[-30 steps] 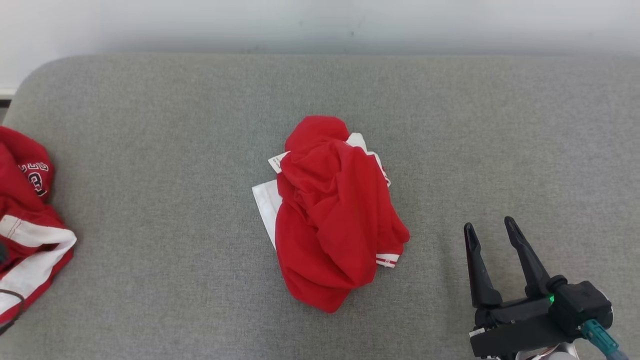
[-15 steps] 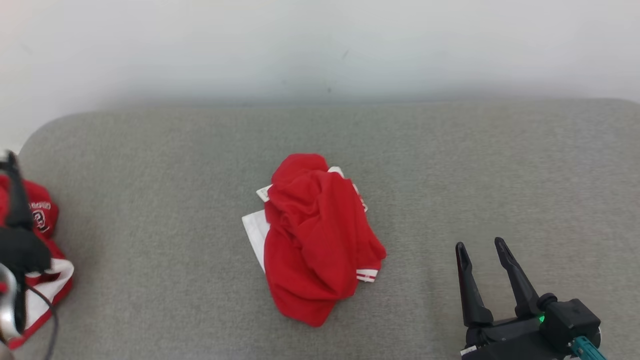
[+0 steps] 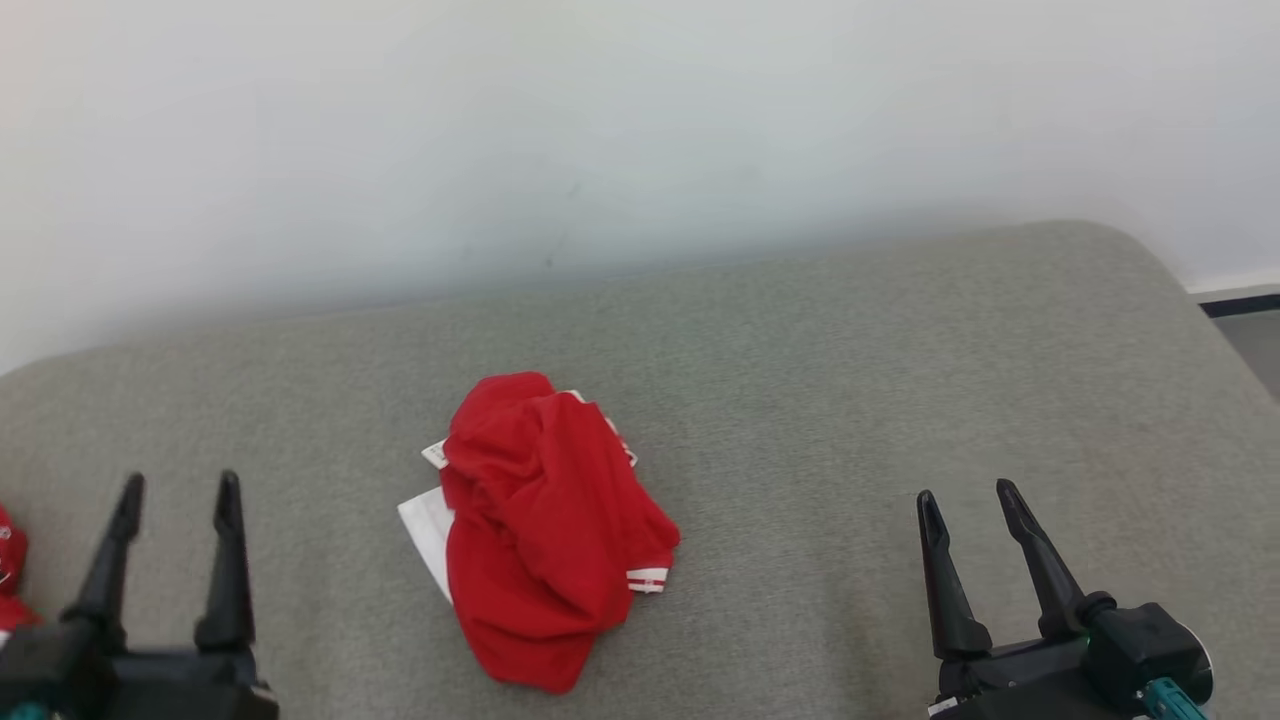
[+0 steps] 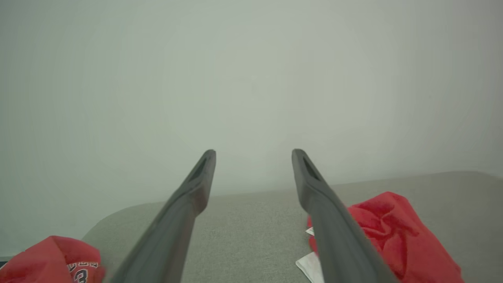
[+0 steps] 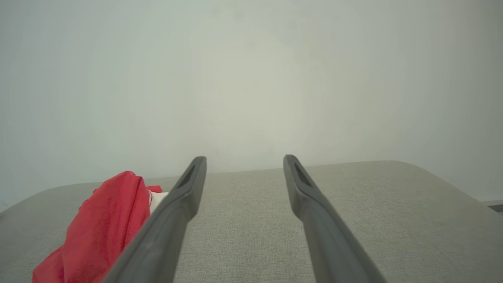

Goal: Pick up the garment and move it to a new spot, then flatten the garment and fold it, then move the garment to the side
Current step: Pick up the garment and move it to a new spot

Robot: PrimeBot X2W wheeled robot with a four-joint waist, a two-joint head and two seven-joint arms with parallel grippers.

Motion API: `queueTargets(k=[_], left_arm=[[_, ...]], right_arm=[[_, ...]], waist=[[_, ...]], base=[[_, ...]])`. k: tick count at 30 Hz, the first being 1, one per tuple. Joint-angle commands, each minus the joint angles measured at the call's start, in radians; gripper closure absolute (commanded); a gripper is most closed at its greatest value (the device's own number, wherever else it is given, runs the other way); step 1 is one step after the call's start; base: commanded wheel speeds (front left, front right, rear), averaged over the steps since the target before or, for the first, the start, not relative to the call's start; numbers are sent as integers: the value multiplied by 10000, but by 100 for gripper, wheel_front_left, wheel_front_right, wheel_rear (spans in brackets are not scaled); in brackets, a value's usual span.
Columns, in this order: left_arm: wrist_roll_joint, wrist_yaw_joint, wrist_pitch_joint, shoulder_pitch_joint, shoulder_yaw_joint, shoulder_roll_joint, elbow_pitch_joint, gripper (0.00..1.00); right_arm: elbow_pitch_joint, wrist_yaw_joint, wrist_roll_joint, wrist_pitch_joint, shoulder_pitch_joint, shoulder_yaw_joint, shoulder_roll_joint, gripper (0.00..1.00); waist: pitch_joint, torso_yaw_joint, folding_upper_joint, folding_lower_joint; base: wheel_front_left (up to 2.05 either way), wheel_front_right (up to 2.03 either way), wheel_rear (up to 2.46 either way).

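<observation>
Wide open and empty, left hand (image 3: 181, 480) and right hand (image 3: 965, 490) flank the crumpled garment (image 3: 540, 520); left hand has drawn off the red shirt (image 3: 8, 560) at the cushion's (image 3: 850, 350) left edge.

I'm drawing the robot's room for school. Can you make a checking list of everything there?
Surface: grey cushion, rounded far corner.
Job's things: red garment, crumpled in a heap, white part poking out.
Clutter: second red garment on the robot's left.
Grippers: left gripper and right gripper both open, empty, either side of the heap.
Cables: teal connector at the right gripper's base.
Surroundings: pale wall behind; strip of floor far right.
</observation>
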Motion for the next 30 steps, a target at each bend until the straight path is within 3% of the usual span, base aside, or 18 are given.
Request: queueTargets(k=[1,6,12,22,30], left_arm=[[245,-135,-56,445,139,-169,-223,0],[881,-611,-57,1694,586,-1029,-780,0],[1458,-1047,-57,2886,1005,-2119,-522,0],[2662,-1671,-58,3706,1628,-3171,-69,0],[3133,-2171,-58,3915,2132,-3685,97,0]], right_arm=[[23,4,-107,-5,-33,12,-21,0],[156,4,-223,-5,86,-26,-82,0],[279,4,-233,-5,359,78,-130,0],[587,4,105,-5,797,969,-254,0],[828,4,254,-5,937,1220,-337,0]], waist=[[-315,-410,1,2],[-535,-680,1,2],[-770,-840,1,2],[-1174,-751,1,2],[-1324,-622,1,2]], base=[[0,0,0],[0,0,0],[0,0,0],[0,0,0],[0,0,0]])
